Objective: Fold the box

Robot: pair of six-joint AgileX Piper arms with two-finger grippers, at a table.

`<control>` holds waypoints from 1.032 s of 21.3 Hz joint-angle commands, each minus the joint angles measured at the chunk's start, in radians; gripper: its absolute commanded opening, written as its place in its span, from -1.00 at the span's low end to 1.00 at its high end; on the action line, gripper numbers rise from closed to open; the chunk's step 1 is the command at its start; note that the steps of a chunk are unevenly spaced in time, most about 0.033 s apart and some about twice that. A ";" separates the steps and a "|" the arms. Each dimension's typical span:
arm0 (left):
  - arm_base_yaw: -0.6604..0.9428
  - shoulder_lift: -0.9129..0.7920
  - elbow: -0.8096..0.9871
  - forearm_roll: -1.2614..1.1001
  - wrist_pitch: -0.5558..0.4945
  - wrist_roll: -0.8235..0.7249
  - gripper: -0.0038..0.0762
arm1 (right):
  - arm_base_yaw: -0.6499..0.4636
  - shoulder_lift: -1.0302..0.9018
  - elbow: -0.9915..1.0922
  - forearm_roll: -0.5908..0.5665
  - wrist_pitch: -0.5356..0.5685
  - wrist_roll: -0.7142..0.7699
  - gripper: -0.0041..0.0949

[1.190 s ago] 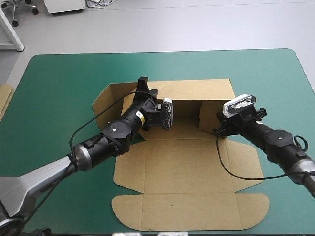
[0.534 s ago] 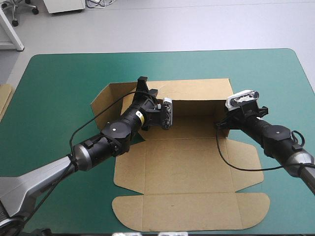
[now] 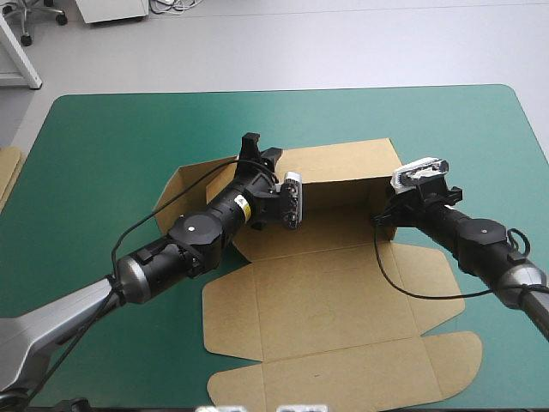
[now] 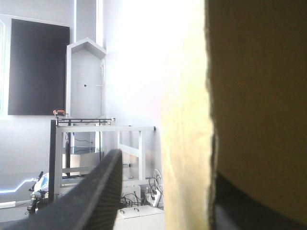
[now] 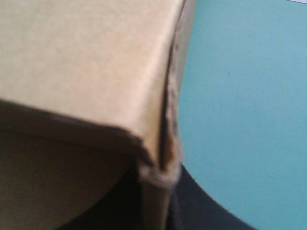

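Since earlier, the brown box [image 3: 334,292] has skewed on the table [image 3: 103,154]. We find the left pincer [image 3: 262,150] opening at its rear wall [image 3: 343,163] and the right pincer [image 3: 384,221] pinching that wall's right corner. Wall-raising is in hand, we judge; next, tuck the ends inward.

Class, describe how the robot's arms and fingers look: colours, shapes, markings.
The left arm and right arm are black cylindrical segments joined to silver-grey links, white dots on their joint caps. The left bears a yellow label. The fingers are black curved fins.
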 commanded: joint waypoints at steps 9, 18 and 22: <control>-0.296 -0.111 -0.031 -0.008 0.167 -0.017 0.16 | 0.004 -0.018 -0.027 0.098 0.023 -0.005 -0.95; -0.368 -0.304 -0.033 -0.484 0.222 -0.081 0.14 | 0.004 -0.018 -0.027 0.098 0.020 0.008 -0.96; -0.368 -0.406 -0.033 -0.779 0.224 -0.060 0.14 | 0.004 -0.017 -0.027 0.098 0.013 0.008 -0.96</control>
